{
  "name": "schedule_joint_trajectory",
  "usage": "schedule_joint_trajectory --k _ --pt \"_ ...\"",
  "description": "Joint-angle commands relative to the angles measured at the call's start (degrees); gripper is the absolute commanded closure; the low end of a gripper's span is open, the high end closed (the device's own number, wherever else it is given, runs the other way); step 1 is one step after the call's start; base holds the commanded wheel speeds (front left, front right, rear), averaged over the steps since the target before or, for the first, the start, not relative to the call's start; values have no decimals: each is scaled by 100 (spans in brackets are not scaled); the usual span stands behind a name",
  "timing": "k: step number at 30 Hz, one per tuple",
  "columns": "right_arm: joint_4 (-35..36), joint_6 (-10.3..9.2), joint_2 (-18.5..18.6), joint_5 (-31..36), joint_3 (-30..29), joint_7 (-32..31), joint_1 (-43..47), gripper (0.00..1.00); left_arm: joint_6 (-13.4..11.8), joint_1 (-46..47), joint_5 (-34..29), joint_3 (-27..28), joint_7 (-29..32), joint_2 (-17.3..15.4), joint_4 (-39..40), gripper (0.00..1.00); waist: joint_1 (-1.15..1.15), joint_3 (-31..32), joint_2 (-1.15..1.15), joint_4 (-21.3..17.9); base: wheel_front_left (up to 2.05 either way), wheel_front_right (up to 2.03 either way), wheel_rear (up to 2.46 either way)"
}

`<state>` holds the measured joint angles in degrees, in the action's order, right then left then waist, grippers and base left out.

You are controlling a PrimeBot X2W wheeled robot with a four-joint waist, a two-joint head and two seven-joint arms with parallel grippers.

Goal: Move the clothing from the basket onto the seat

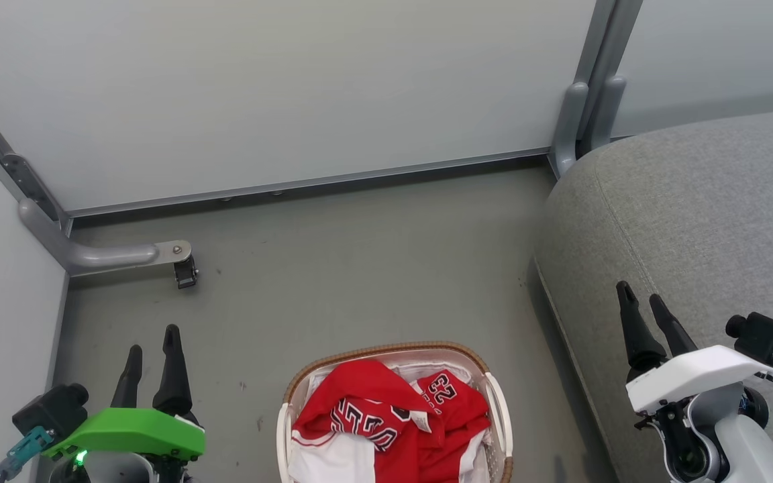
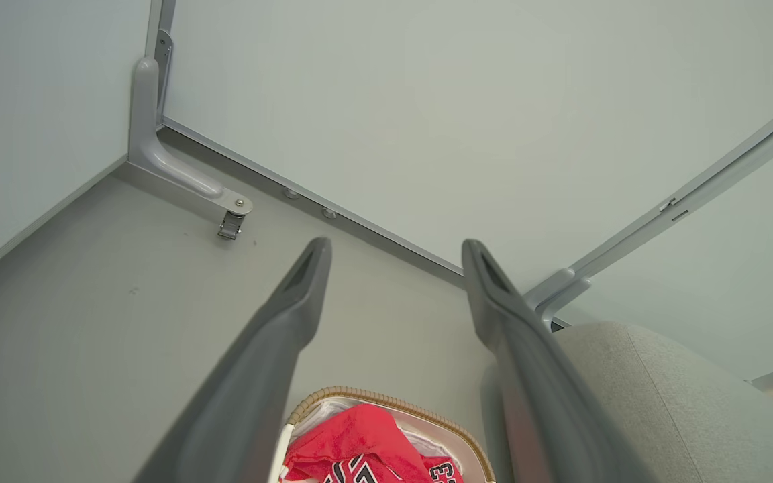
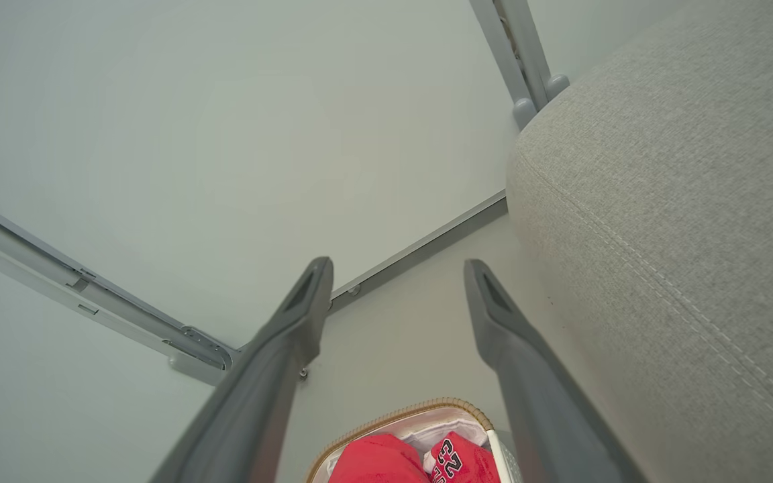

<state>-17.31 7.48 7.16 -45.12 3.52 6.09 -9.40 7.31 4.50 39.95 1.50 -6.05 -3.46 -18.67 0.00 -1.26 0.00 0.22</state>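
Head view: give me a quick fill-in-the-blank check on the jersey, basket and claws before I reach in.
The clothing lies ____ the basket.
The seat stands to the robot's ____ of the basket.
The left claw and the right claw are both ____, holding nothing.
The number on the clothing reads ____.
Missing words: inside; right; open; 23.

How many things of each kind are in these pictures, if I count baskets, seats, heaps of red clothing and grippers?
basket: 1
seat: 1
heap of red clothing, in the basket: 1
grippers: 2, left gripper and right gripper, fingers apart
Total: 5
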Motion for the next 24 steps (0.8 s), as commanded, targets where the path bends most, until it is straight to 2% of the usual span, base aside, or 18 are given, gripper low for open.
schedule_joint_trajectory --k 1,24 --pt "26 1 50 242 16 62 -148 0 17 89 -245 -17 -64 -63 76 0 0 -7 0 -1 0 0 0" --pt "-222 1 -10 1931 122 408 51 0 -112 -156 -1714 -109 -411 -2 -16 0 0 -4 0 -26 0 0 0"
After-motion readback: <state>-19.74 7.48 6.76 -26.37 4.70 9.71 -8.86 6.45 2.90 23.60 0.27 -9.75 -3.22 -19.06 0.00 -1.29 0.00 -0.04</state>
